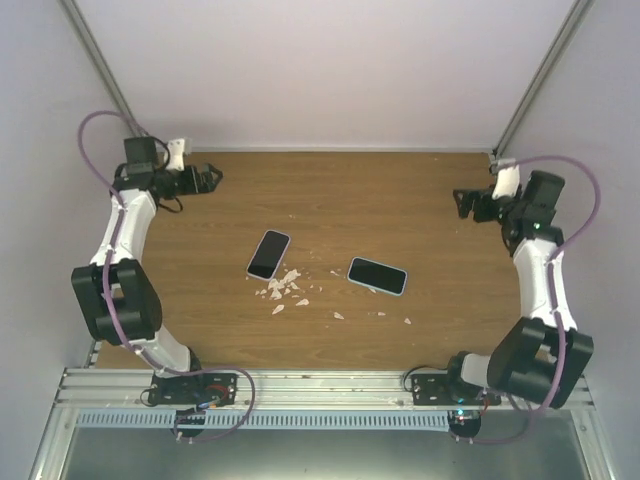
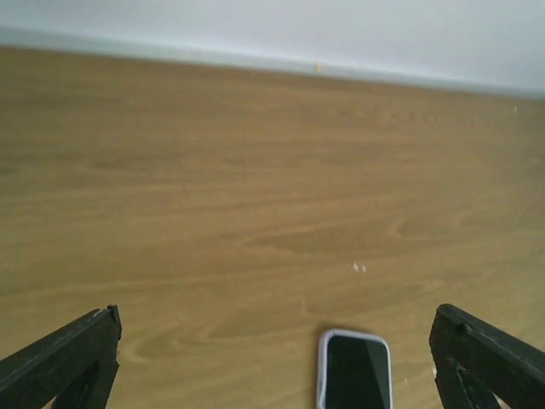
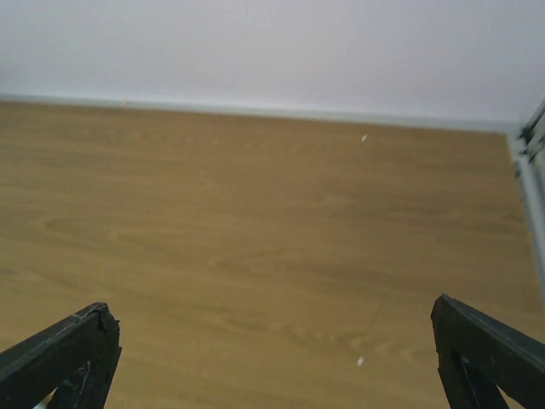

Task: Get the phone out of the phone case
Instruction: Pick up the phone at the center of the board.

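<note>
two phones lie flat on the bench (image 1: 400, 200), dark screens up, and neither is held. the white-rimmed phone (image 1: 268, 254) lies just left of the white crumbs (image 1: 285, 290). the blue-rimmed phone (image 1: 377, 275) lies to the right of the crumbs, a little apart. the crumbs are many and too small to count. there are two claws, both released and spread wide. the left claw (image 1: 212, 177) is well behind and left of the crumbs, and the right claw (image 1: 462, 201) is well behind and right.

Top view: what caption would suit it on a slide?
A white-edged phone, a blue-edged phone and white crumbs lie on the table; left tool and right tool open.
</note>
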### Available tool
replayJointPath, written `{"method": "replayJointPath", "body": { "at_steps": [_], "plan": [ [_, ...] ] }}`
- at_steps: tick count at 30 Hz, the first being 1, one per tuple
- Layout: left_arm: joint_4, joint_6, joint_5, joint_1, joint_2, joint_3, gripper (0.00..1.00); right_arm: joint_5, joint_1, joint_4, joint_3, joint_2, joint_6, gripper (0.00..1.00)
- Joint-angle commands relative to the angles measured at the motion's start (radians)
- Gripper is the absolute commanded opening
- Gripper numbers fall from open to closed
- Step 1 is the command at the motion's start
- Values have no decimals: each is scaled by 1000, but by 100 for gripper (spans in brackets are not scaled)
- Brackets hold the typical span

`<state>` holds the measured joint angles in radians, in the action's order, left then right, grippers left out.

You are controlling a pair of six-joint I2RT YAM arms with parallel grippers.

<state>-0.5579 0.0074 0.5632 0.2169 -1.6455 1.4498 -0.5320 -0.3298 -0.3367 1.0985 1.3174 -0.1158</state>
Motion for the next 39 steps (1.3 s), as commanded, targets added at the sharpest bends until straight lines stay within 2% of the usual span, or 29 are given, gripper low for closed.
{"method": "replayJointPath", "body": {
  "at_steps": [1,8,17,23,31,39],
  "plan": [
    [62,9,-93,-65,98,-103,99,16,23,57,-126,-93,6,99],
    [20,105,-83,-137,176,-205,99,22,37,99,-284,-200,6,100],
    [-68,297,-89,-233,234,-275,99,17,36,144,-364,-263,5,100],
    [-69,410,-234,-392,280,-363,99,11,33,163,-383,-280,1,100],
    [8,485,-540,-642,313,-500,99,-9,28,168,-389,-281,-8,100],
    [97,505,-668,-752,269,-555,99,-20,24,170,-395,-280,-15,100]
  ]
}}
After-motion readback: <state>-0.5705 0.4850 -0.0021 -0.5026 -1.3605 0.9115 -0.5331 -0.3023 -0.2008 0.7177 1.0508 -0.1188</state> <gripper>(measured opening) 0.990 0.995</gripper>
